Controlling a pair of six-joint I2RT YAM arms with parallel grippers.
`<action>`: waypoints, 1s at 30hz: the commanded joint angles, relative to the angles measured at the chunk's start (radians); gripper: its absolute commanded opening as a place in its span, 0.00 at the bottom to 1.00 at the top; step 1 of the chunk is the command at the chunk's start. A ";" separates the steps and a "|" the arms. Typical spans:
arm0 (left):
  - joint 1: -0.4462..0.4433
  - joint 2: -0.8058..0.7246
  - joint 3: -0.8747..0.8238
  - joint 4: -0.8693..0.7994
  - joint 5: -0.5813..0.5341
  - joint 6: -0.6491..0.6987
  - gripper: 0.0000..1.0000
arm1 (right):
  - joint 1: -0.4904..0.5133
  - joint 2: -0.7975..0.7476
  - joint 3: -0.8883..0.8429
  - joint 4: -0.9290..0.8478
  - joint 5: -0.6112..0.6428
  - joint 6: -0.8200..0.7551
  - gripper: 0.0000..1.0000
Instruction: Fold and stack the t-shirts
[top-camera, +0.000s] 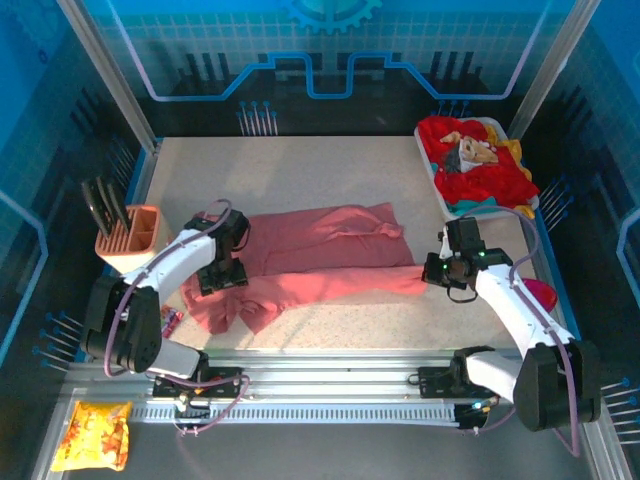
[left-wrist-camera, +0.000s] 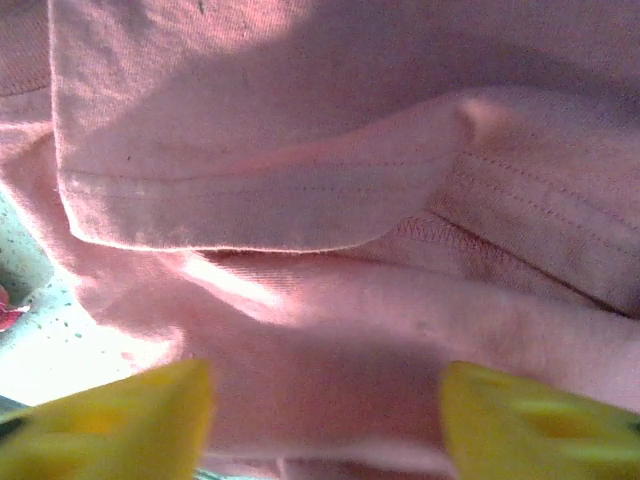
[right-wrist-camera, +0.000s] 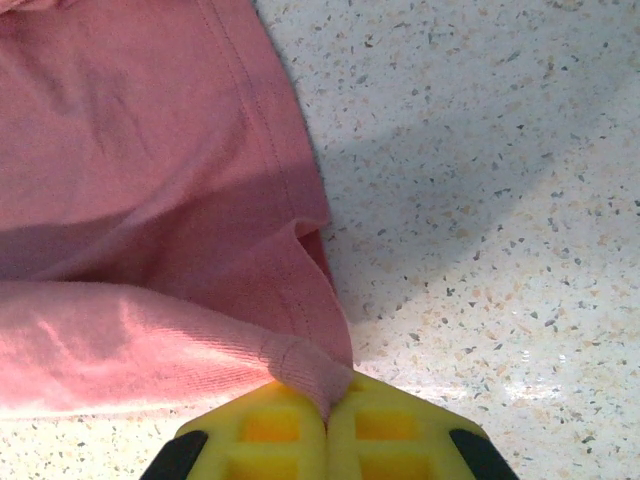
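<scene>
No legible text, numbers or brand names in any view. The snack bag (top-camera: 93, 433) at the near-left corner carries orange-yellow printed graphics, too small to read. The red t-shirt (top-camera: 490, 180) has no visible printed motif. The blue back panel (top-camera: 330, 15) shows a gear emblem and circuit-style lines, without lettering.

Wears white shells on the left arm (top-camera: 165, 265) and right arm (top-camera: 508, 305), black at joints and bases. Trails grey-purple cables (top-camera: 118, 315) in loops. Ends in the left tool (left-wrist-camera: 325, 415) and right tool (right-wrist-camera: 327, 440), yellow-fingered, pocketed.
</scene>
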 joint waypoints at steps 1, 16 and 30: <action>0.011 -0.033 0.070 -0.039 0.004 0.029 0.78 | -0.016 0.002 0.017 -0.007 -0.001 -0.016 0.00; 0.112 0.372 0.423 0.104 0.052 0.135 0.57 | -0.030 0.016 0.014 0.015 -0.024 -0.021 0.00; 0.116 0.724 0.681 0.108 0.132 0.165 0.54 | -0.036 0.087 0.031 0.060 -0.008 -0.016 0.00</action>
